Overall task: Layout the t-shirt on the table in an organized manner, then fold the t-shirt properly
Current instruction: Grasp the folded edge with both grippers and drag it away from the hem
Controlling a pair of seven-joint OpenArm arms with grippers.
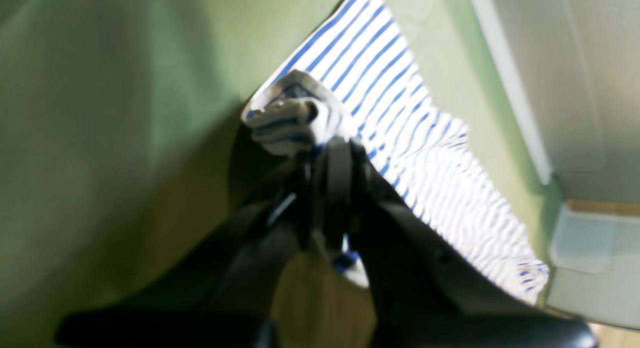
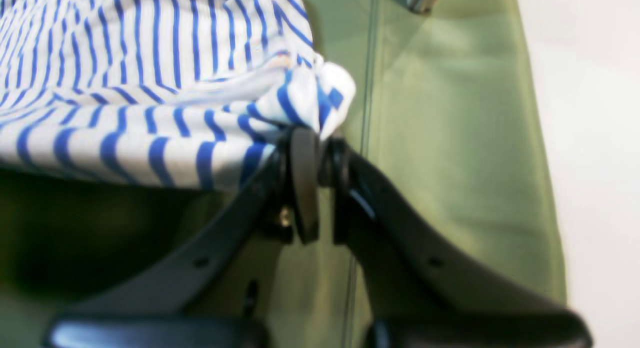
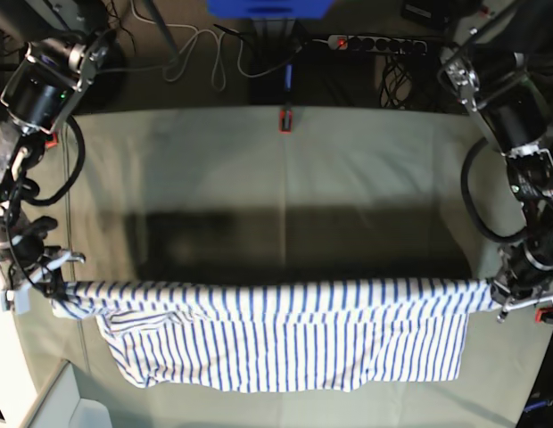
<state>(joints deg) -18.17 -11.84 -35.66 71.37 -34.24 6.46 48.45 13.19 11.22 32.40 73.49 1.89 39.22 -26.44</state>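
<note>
The white, blue-striped t-shirt (image 3: 285,334) hangs stretched wide between both arms above the near part of the pale green table (image 3: 285,178), casting a long shadow on it. My left gripper (image 1: 332,147) is shut on a bunched corner of the t-shirt (image 1: 390,102), and in the base view it sits at the right end (image 3: 501,299). My right gripper (image 2: 317,142) is shut on the opposite bunched corner of the t-shirt (image 2: 150,62), at the left end in the base view (image 3: 52,290). The cloth's lower part drapes down onto the table's front.
A red clamp (image 3: 284,120) grips the table's far edge at the middle, another shows at the right edge (image 3: 546,314). Cables and a power strip (image 3: 375,42) lie on the floor behind the table. The arm bases stand at the far corners.
</note>
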